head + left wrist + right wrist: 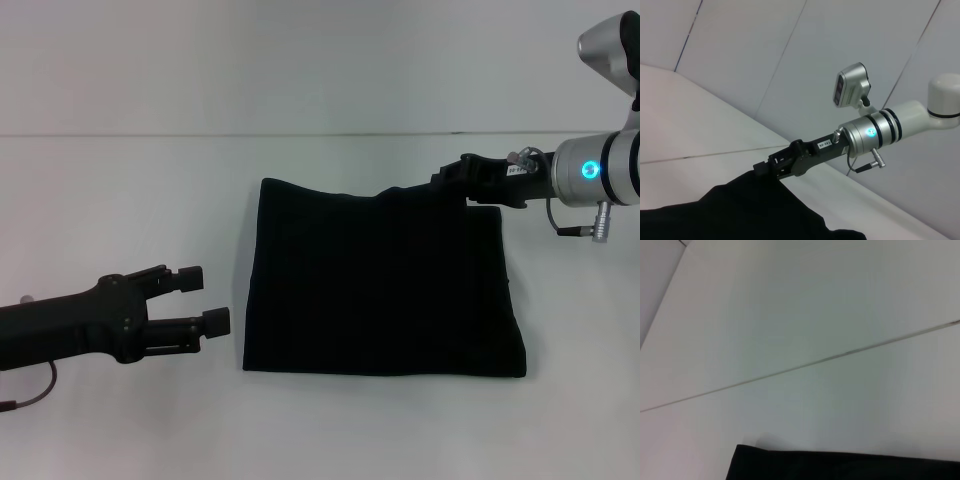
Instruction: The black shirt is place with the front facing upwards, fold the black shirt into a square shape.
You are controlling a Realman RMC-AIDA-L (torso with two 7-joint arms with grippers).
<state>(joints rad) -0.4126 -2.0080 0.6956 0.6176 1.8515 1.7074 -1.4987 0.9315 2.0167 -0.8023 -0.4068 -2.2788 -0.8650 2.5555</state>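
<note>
- Black cloth, the black shirt point(380, 290) lies on the white table point(120, 200) a little right of centre in the head view, already folded into a near-square packet of several layers, with no lettering or label showing.
- It should handle as soft, limp and light: it will sag from any held point, and the stacked layers can slide over one another, so one pinched corner will likely drag the packet out of square.
- Its near edge and left edge look straight and flat; the far right corner is pulled up into a slight peak, so that corner is the uneven one.
- Best holds, I judge, are the corners or a folded edge, pinching all layers together, with a low lift and slow pull to keep the folds.
- At that far right corner sits the right gripper point(462, 180), touching the cloth; its fingers merge with the black fabric, so I cannot tell whether it is clamped on the shirt or has let go, though the raised cloth hints at a pinch.
- Off the left edge, the left gripper point(205, 297) hovers over bare table, near the shirt but apart from it, fingers spread and holding nothing.
- Behind the table runs a plain pale wall point(765, 50).
</note>
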